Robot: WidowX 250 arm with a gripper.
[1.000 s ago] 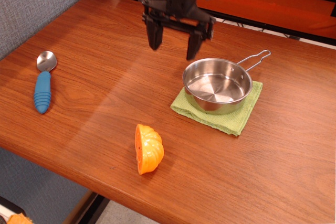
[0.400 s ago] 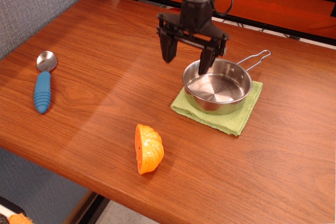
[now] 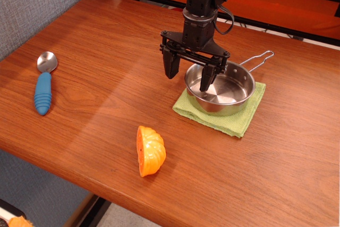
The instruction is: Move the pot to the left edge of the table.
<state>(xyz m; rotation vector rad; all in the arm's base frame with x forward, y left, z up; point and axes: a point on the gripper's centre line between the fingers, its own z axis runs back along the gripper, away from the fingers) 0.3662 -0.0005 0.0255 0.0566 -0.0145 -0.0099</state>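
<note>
Straddling near-left rim of pot (image 3: 220,86) | gripper (image 3: 189,77) wide open, held nothing | one finger inside, one outside | handle pointed away, back-right | table (image 3: 95,51)

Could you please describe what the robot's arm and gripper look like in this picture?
The gripper is matte black, with two blunt, tapering fingers hanging from a flat horizontal crossbar. Above it rises a blocky black wrist section of stacked segments. A black cable loops out beside the wrist. No markings or labels are legible on it. The upper arm runs out of frame at the top.
</note>
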